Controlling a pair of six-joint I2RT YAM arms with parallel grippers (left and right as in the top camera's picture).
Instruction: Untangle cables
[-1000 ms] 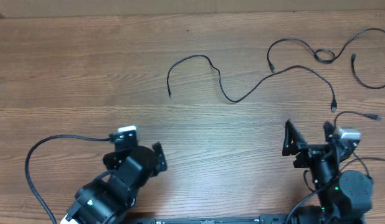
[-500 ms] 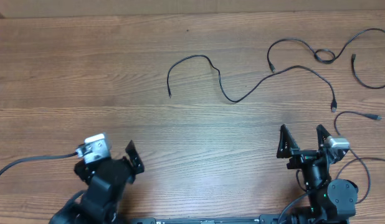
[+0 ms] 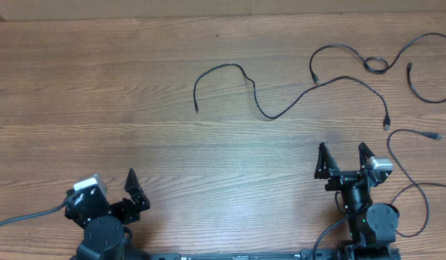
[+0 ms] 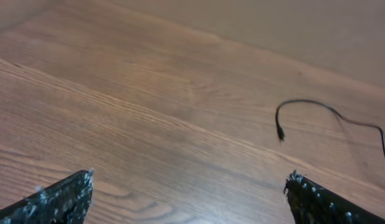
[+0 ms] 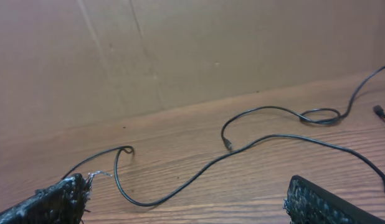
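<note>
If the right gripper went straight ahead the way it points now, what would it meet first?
That can't be told for sure: the long black cable crosses ahead of the right gripper, after bare table, but the gripper's height above the wood is unclear, so it might meet the cable or pass over.

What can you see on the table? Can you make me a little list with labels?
table: brown wood
long cable: thin, black, wavy, lying flat in the middle and right
looped cable: thin, black, one small loop, far right
left hand: open, by the near edge, holding nothing
right hand: open, by the near edge, holding nothing
</note>
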